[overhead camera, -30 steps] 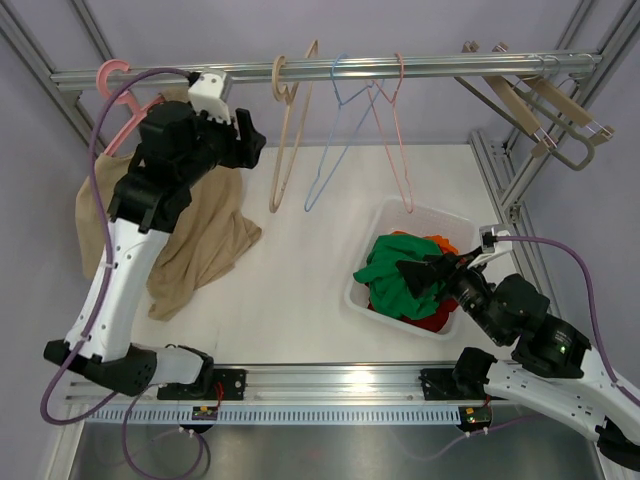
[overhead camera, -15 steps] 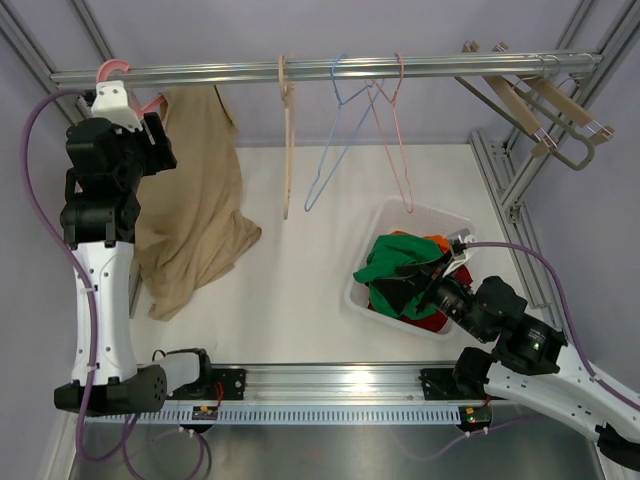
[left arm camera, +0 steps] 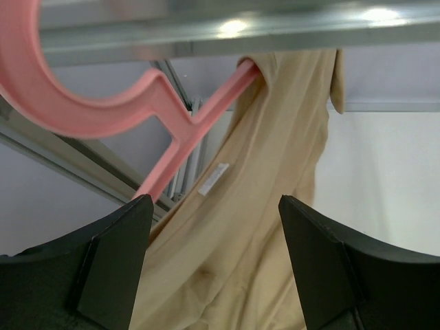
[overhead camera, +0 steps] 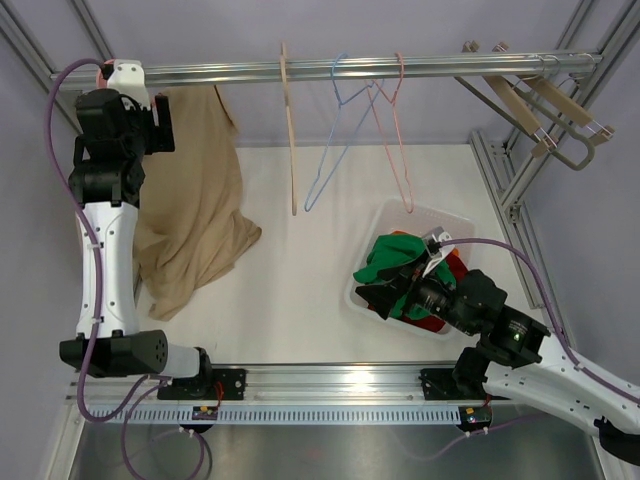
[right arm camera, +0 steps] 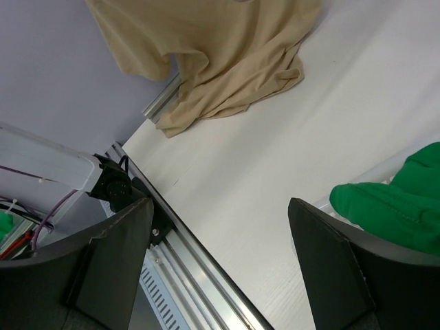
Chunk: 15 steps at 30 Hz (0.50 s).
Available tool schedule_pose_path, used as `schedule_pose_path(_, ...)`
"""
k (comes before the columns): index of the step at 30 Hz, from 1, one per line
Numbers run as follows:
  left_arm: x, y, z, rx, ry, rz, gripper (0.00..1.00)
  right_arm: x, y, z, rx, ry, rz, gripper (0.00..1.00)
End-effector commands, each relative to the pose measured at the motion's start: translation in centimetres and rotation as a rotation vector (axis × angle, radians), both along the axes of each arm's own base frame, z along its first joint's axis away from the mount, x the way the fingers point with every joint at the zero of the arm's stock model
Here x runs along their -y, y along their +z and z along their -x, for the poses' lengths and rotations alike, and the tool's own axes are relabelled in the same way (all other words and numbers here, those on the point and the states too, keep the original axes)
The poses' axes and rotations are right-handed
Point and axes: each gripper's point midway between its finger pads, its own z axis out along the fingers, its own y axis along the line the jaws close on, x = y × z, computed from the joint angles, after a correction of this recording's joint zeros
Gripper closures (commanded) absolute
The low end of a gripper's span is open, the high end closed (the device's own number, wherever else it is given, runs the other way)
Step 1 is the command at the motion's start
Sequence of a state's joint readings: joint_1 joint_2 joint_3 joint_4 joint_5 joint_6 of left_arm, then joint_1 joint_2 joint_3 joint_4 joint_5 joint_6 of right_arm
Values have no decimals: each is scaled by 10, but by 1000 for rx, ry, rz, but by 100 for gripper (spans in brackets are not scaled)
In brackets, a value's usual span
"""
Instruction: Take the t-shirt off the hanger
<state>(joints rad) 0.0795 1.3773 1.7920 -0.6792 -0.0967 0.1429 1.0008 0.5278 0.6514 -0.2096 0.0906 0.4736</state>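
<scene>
A tan t-shirt [overhead camera: 195,200] hangs from a pink hanger [left arm camera: 172,130] on the rail at the far left; its hem trails onto the table. In the left wrist view the t-shirt [left arm camera: 247,227] fills the space just beyond the jaws, and the hanger's hook loops over the rail. My left gripper [overhead camera: 160,125] is raised to the rail beside the hanger, open and empty. My right gripper [overhead camera: 385,290] is open and empty, low over the left edge of the white bin [overhead camera: 440,215]. The right wrist view shows the t-shirt's hem [right arm camera: 220,62] on the table.
The white bin holds green [overhead camera: 400,262], orange and red clothes. A wooden hanger [overhead camera: 290,140], a blue wire hanger [overhead camera: 335,130] and a pink wire hanger [overhead camera: 395,130] hang empty mid-rail. More hangers [overhead camera: 540,105] sit at the right end of the rail.
My left arm swung left from in front of the t-shirt up to the pink hanger. My right gripper moved left and down over the bin's edge. The wooden hanger swings.
</scene>
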Motion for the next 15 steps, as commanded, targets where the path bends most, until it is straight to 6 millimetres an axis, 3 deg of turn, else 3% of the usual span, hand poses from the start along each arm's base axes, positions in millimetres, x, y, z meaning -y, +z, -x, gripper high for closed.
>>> schedule_pose_path(1,-14,39,-4,99,37,-63,20,-9,6,5,43,58,-12,11)
schedule_pose_path(8,-30,33,-12,77,83,-96,20,-15,-3,3,26,73,15,11)
schedule_pose_path(12,-45,10,-25,28,102,-62,20,-16,-4,2,26,73,23,11)
schedule_pose_path(15,-41,0,-29,9,76,-45,25,-14,-2,0,29,60,23,10)
